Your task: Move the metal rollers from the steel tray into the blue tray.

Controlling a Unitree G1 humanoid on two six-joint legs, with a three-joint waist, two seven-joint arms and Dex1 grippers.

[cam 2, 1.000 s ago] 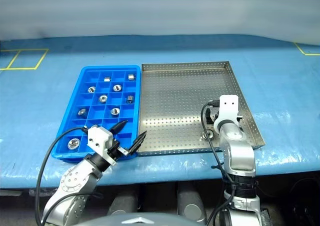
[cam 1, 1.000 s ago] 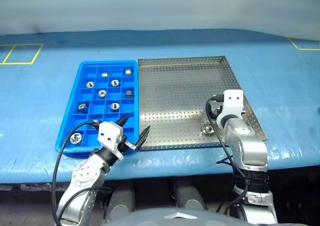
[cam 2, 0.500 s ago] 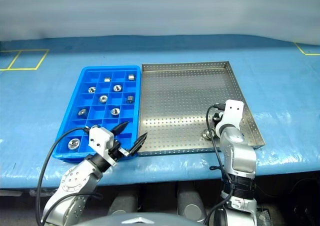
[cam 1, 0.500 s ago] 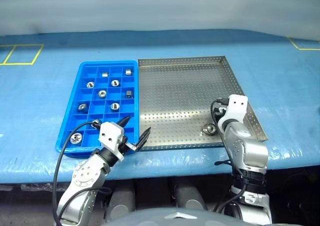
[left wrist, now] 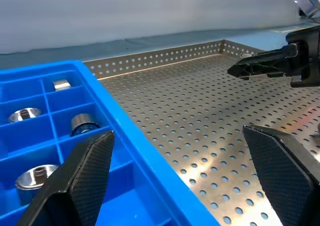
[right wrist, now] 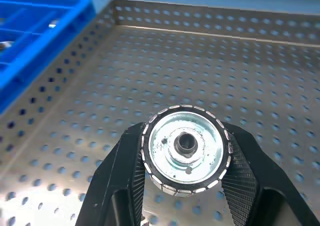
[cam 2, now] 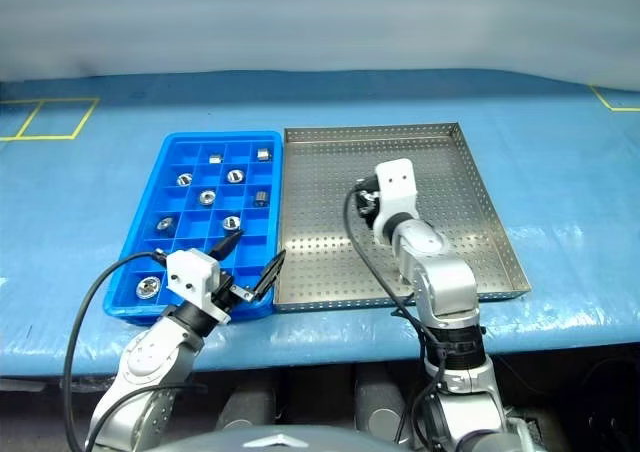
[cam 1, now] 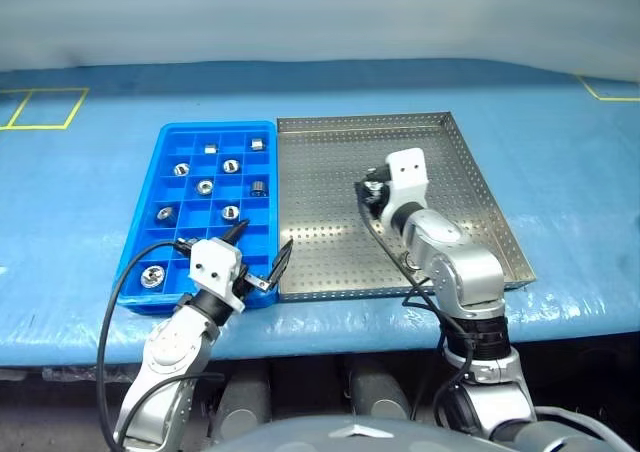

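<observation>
Between the right gripper's (right wrist: 184,186) black fingers, clamped by its ribbed rim: small shiny silver metal roller (right wrist: 185,155), hard, probably slippery.

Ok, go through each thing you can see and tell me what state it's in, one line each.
Right gripper: shut on a roller, held above the steel tray floor.
Left gripper: open, empty, over the near edge of the blue tray.
Steel tray: one loose roller partly visible on its floor.
Blue tray: holds rollers in several compartments, others empty.
</observation>
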